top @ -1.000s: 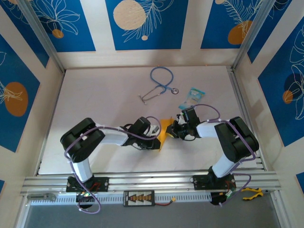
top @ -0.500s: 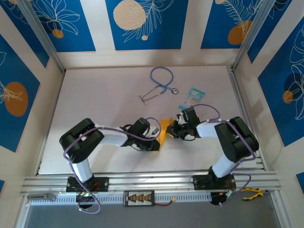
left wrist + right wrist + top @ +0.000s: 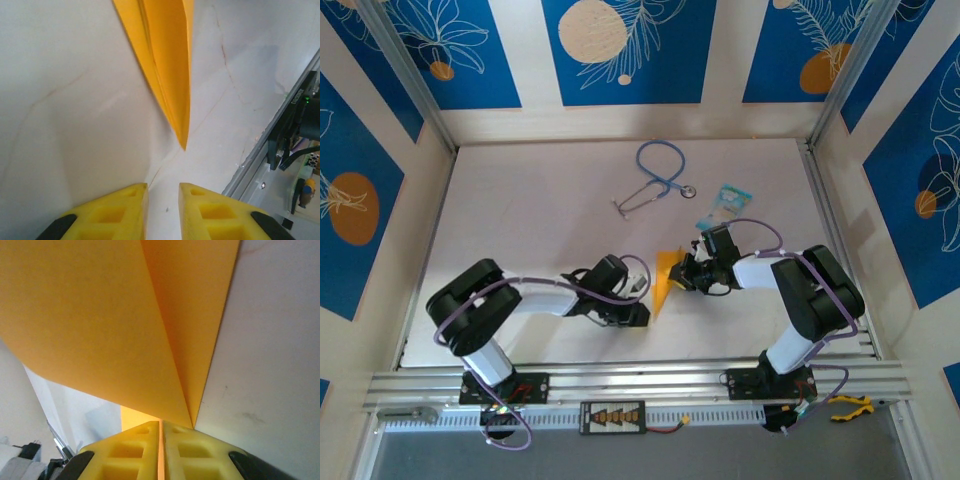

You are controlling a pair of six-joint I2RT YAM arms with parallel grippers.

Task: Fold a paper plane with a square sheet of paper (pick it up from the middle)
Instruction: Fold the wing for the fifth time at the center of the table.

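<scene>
A: Fingers first. What is the condition on the left arm?

B: The left fingers [image 3: 135, 197] stand slightly apart. The gap is narrow and nothing sits in it. They hang low over the desk [image 3: 520, 220], aimed at the pointed tip of the paper plane [image 3: 170, 65], just short of it and not touching it.

A: And on the right arm?

B: The right fingers [image 3: 145, 440] are pressed together on the paper plane [image 3: 100, 315]. A thin strip of orange shows in the seam between them, so the paper is pinched there.

A: Location of the plane?

B: From above, the paper plane [image 3: 665, 280] is a narrow orange wedge in the near half of the desk. It lies between the left fingers [image 3: 632, 314] and the right fingers [image 3: 682, 280], with its point toward the near edge. It is folded along a centre crease and raised on edge. The lower tip appears to touch the desk, though the angle does not confirm contact.

A: Other items?

B: A stethoscope [image 3: 655, 180] lies farther back, well apart from the plane. A light-blue packet [image 3: 728, 203] lies on the far side of the right wrist, clear of the paper.
</scene>
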